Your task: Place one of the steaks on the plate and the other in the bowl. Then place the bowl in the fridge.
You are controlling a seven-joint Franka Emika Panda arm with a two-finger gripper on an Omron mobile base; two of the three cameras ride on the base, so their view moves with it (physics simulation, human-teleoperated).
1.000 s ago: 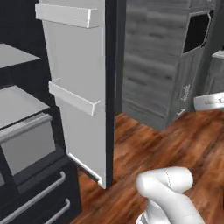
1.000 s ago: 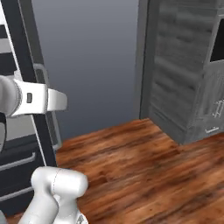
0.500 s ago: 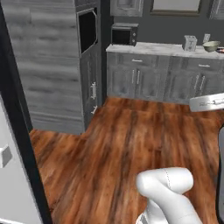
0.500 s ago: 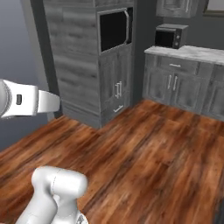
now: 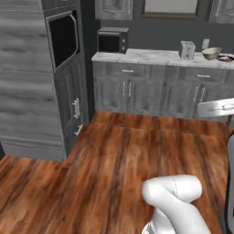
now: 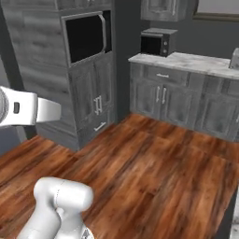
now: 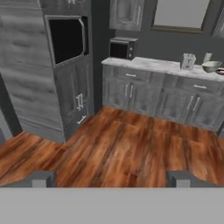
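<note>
Two dark fingertips [image 7: 43, 178] of the hand [image 7: 111, 179] stand far apart at the bottom of the hand view, wide open with nothing between them, pointing out over a reddish wood plank floor [image 7: 127, 148]. Across the floor runs a row of grey wood-panel cabinets [image 5: 151, 93] under a pale marbled table [image 5: 160, 57]. On that table, toward its right end in the left base view, sits the bowl [image 5: 211, 53], pale cream-green and upright, and just beside it at the picture's right edge lies a dark flat shape with a reddish patch on it [image 5: 226, 58], too small to say whether it is the plate with a steak. The hand view shows the same bowl [image 7: 211, 66] at the far right of the table. Left of the bowl stands a small pale toaster-like box [image 5: 186, 50], and at the table's left end a dark microwave [image 5: 112, 41]. Left of the cabinets rises a tall grey wood-panel column with a dark wall oven [image 5: 64, 39] set into it; the right base view shows the same oven [image 6: 86, 37] and microwave [image 6: 156, 43]. A framed pale panel [image 7: 181, 15] hangs on the dark wall above the table. The arm's white elbow [image 5: 173, 192] bulks at the bottom of the left base view, well apart from the table.
</note>
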